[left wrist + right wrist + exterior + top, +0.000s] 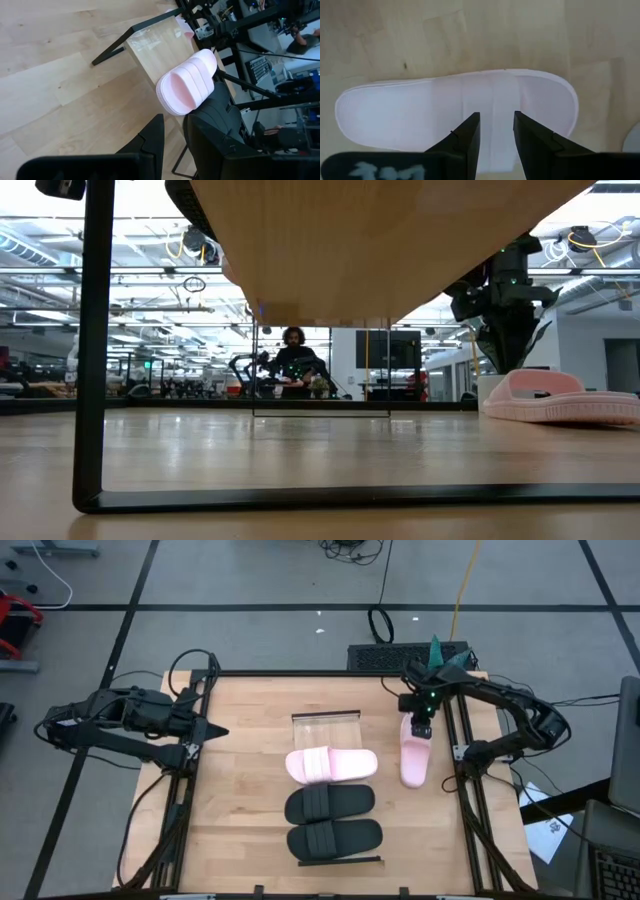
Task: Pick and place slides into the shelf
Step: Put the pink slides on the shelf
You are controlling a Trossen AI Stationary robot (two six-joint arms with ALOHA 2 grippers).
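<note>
The shelf (325, 726), light wood in a thin dark frame, lies mid-table. A pink slide (331, 765) and two black slides (330, 804) (334, 839) rest sole-down across it; its far end is bare. A second pink slide (415, 758) (455, 112) lies flat on the table to the shelf's right. My right gripper (421, 727) (496, 124) points down over this slide, open, its fingers above the strap (495, 100); I cannot tell whether they touch it. My left gripper (214, 730) (173, 137) waits at the table's left edge, open on nothing.
Bare tabletop (245, 770) lies between the left arm and the shelf. The dark table frame rail (462, 775) runs close by the loose pink slide. The low view looks under the shelf's board (380, 240), past its dark frame leg (92, 350). A person (293, 365) stands far behind.
</note>
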